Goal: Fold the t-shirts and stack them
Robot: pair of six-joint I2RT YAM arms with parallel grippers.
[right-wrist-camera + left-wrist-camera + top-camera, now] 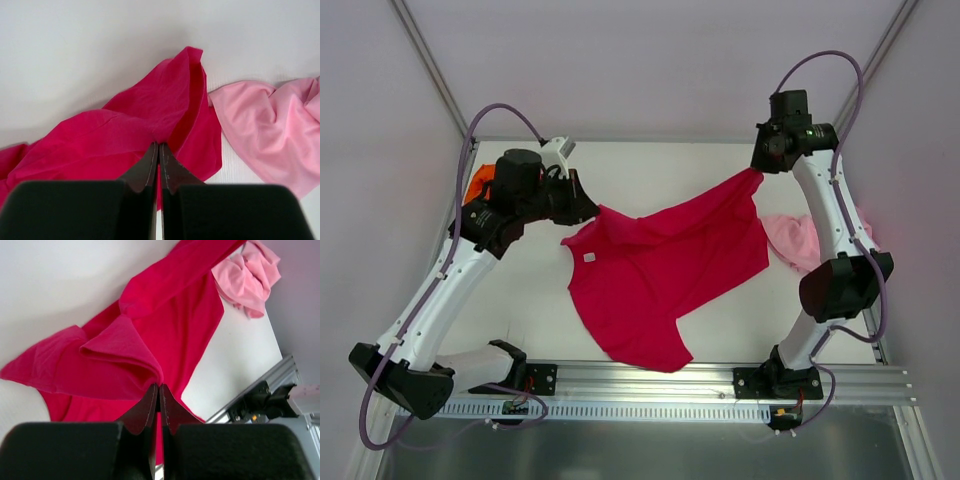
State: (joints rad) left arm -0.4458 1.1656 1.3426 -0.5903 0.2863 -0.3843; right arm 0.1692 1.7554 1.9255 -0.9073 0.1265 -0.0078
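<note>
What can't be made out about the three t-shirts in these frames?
- Orange t-shirt: in the top view it is mostly behind the left arm, so how it lies is unclear.
- Pink t-shirt: the right arm crosses it in the top view, and the right wrist view cuts it off at the frame edge.
- Red t-shirt: the left gripper and right gripper hide how much cloth they pinch.

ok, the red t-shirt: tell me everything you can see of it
The crimson t-shirt is soft, thin-looking cloth with a small white label. It is stretched between the left gripper and the right gripper, each shut on an edge; its lower part lies rumpled on the white table.
</note>
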